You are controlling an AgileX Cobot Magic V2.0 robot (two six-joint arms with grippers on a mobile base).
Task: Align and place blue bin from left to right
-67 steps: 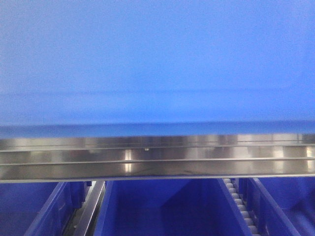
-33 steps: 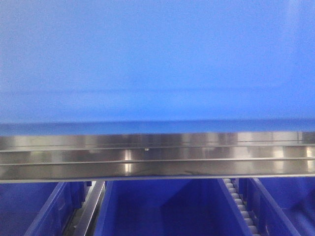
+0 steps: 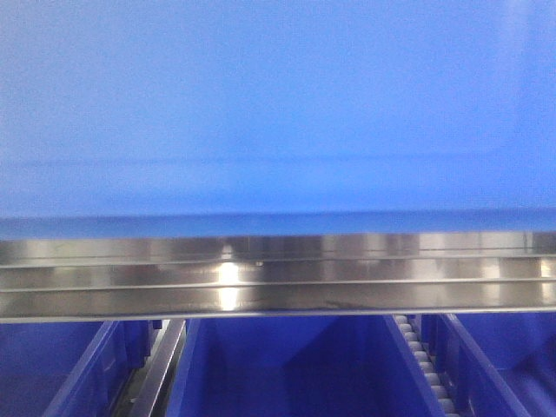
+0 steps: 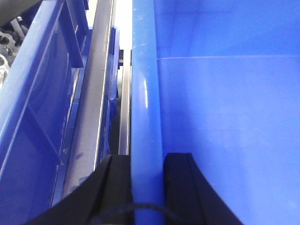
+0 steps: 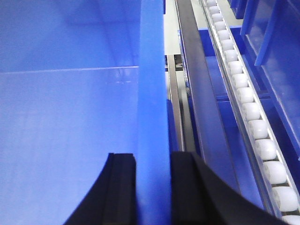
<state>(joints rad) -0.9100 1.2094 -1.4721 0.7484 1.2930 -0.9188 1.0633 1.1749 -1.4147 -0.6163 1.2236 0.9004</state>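
Grip report from my end: both arms have the blue bin (image 3: 278,104) by its side walls. The left gripper (image 4: 146,163) has its two black fingers (image 4: 117,187) straddling the left rim, one inside the bin and one outside, pinched narrow onto the plastic. The right gripper (image 5: 153,159) is doing the same on the right rim. Looks like a solid two-handed hold to me.

Progress-wise, I'd call the gripping done and the pull off the rack still to come. In the front camera the bin's wall fills the whole upper part of the view, with its bottom edge running along the front edge of the steel rail (image 3: 278,278). I honestly can't tell if it's resting on the rack or hanging just above it. Its bottom edge runs parallel to the rail, so the squaring-up seems about right. What's left, I reckon, is drawing it away from the rail and then placing it.

The bin itself is bright blue, smooth and glossy inside, empty as far as I can see, with thick straight rims. Off its right side runs a roller track (image 5: 248,103) of white wheels, and another blue crate (image 4: 37,93) sits beyond its left side. More blue bins (image 3: 287,365) sit on the level below the rail.
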